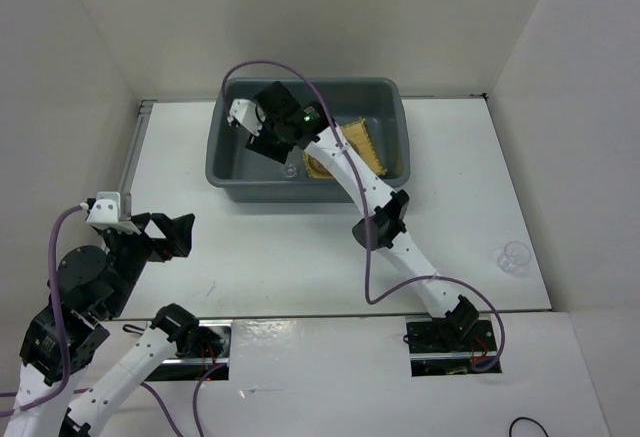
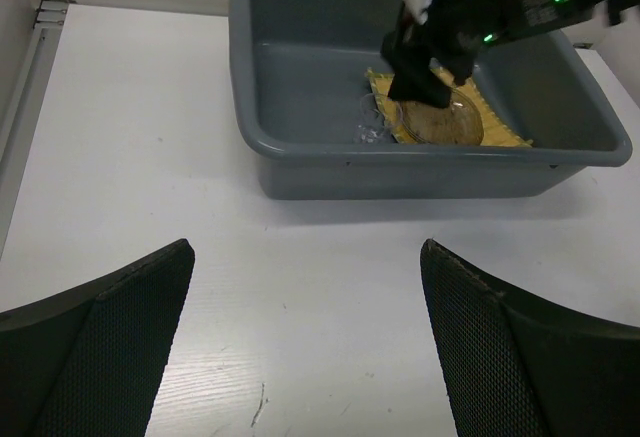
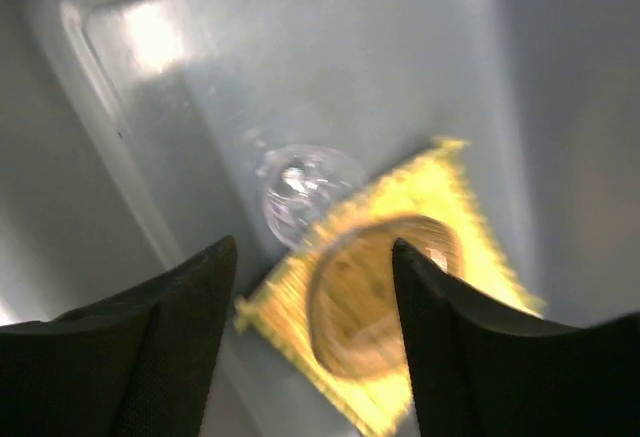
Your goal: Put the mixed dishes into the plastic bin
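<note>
The dark grey plastic bin (image 1: 262, 189) stands at the back middle of the table. Inside it the yellow woven mat (image 1: 368, 143) lies flat with an amber glass saucer (image 3: 375, 302) on top, and a tiny clear cup (image 3: 300, 185) sits just off the mat's corner. My right gripper (image 1: 273, 145) hangs open and empty inside the bin, above the saucer and the cup. Another tiny clear cup (image 1: 515, 256) stands on the table at the far right. My left gripper (image 1: 168, 236) is open and empty, high over the table's left side, pointing at the bin (image 2: 420, 169).
White walls enclose the table on the left, back and right. A grey metal strip (image 1: 133, 152) runs along the table's left edge. The right arm (image 1: 370, 192) stretches over the bin's front rim.
</note>
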Controlling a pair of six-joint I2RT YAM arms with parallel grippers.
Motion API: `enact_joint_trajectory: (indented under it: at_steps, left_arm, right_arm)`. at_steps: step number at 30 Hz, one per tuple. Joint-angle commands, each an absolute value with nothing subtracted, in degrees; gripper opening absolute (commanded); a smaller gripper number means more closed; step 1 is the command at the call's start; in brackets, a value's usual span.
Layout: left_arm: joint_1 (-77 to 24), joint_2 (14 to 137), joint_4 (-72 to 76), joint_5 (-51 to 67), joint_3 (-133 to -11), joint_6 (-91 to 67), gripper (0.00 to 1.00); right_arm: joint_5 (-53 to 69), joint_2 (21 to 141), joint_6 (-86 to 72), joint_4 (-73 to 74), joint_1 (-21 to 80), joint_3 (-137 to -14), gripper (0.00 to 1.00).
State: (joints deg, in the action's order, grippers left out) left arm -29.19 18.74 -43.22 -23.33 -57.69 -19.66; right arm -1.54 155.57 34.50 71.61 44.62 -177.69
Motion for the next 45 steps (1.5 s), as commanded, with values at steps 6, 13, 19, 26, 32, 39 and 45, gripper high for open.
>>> enact_joint_trajectory:
  at_steps: [6, 13, 19, 26, 32, 39, 45]
  left_arm:
    - [-29.4, 19.2, -40.8, -23.8, -57.5, -19.7, 1.0]
    - [-29.4, 19.7, -40.8, -23.8, -57.5, -19.7, 1.0]
    - [-29.4, 17.3, -40.8, -24.3, -57.5, -19.7, 1.0]
    - [-29.4, 20.4, -40.8, -23.0, -57.5, -19.7, 1.0]
    - [-29.4, 21.5, -40.8, -23.0, -57.5, -19.7, 1.0]
    - [-29.4, 20.3, -40.8, -23.0, -57.5, -19.7, 1.0]
    - [-29.4, 20.3, -40.8, -23.0, -57.5, -19.2, 1.0]
  right_arm:
    - [-13.7, 134.1, 26.7, 74.7, 45.7, -177.6, 0.74]
    - [-17.3, 111.1, 21.4, 74.7, 32.8, -153.7, 0.8]
    - [-11.8, 89.3, 23.2, 70.5, 12.6, -115.5, 0.85]
    - [-13.7, 68.5, 29.1, 55.6, 0.8, -73.2, 0.85]
    - [-9.1, 63.1, 32.3, 49.7, -15.7, -62.2, 0.85]
    - [1.2, 71.3, 40.0, 47.5, -35.9, -58.3, 0.81]
    - [7.0, 78.3, 45.3, 49.5, -42.1, -57.0, 0.75]
